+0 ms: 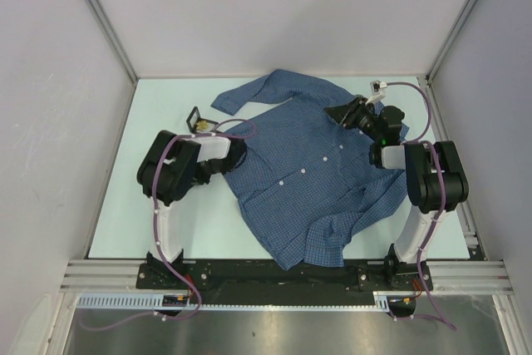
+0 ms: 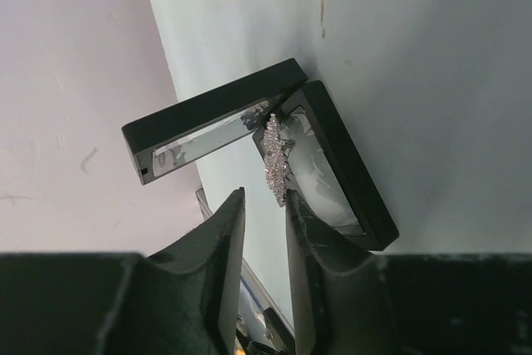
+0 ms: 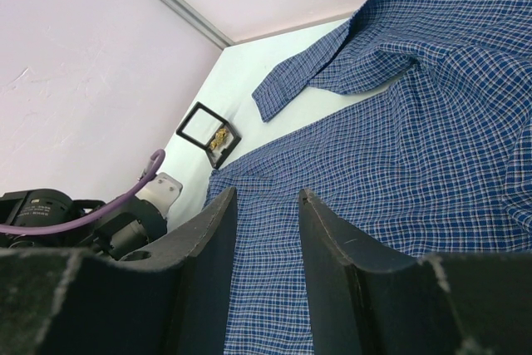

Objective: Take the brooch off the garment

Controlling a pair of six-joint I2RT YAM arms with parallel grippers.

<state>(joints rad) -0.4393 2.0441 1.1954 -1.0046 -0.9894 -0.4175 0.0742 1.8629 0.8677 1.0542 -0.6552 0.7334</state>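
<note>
**Loose brooch perched in open case**

The garment spreads beneath the right gripper, half-open and empty. The brooch leans just beyond the left gripper, fingers slightly parted, holding nothing; a nudge in retreat could topple it.

Left pincer and right pincer each stand with jaws narrowly parted

Garment spread across the middle of the table, open case just left of it, brooch in the case, left gripper just near of the brooch, right gripper over the garment's far right.
</note>
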